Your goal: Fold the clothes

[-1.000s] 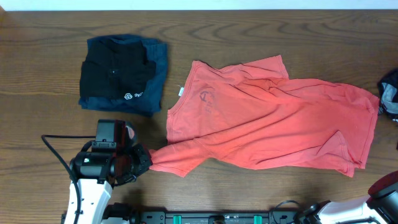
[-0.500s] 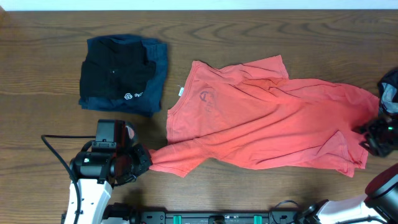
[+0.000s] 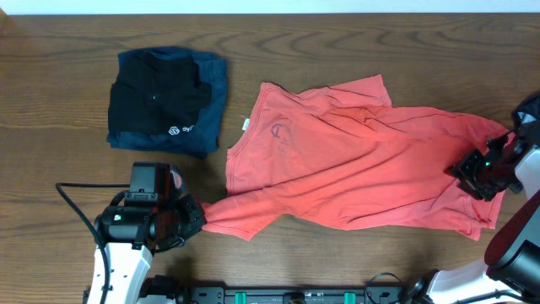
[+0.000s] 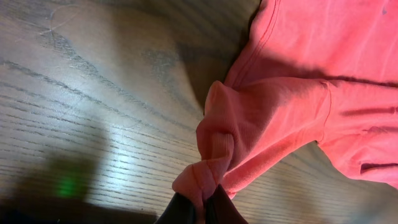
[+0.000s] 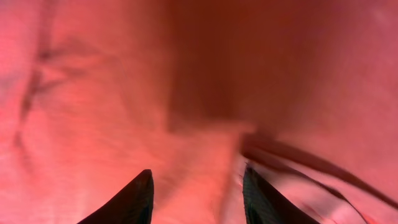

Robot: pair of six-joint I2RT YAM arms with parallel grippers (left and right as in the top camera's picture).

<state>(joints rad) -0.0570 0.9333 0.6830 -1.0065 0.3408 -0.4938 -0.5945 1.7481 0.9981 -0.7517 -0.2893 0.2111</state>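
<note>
Counter (image 3: 67, 127) carries everything. The T-shirt (image 3: 354, 169) lies spread but rumpled across it, running from your left end effector (image 3: 194, 218) to the right end effector (image 3: 477, 173).

The black garment (image 3: 156, 101) is folded on top of the navy garment (image 3: 218, 93). The stack sits ahead of the left end effector, apart from the T-shirt. Not your job.

Left end effector: clamped on a bunched edge of the T-shirt, probably a sleeve, raised above the counter. Wrist view shows the fabric pinched right at the tips. My read: it anchors that end so the other end can be pulled flat.

Right end effector: over the opposite end of the T-shirt, jaws apart, fabric directly beneath, nothing gripped. Likely lining up the second grip. The cloth under it is creased, so you risk catching two layers.
</note>
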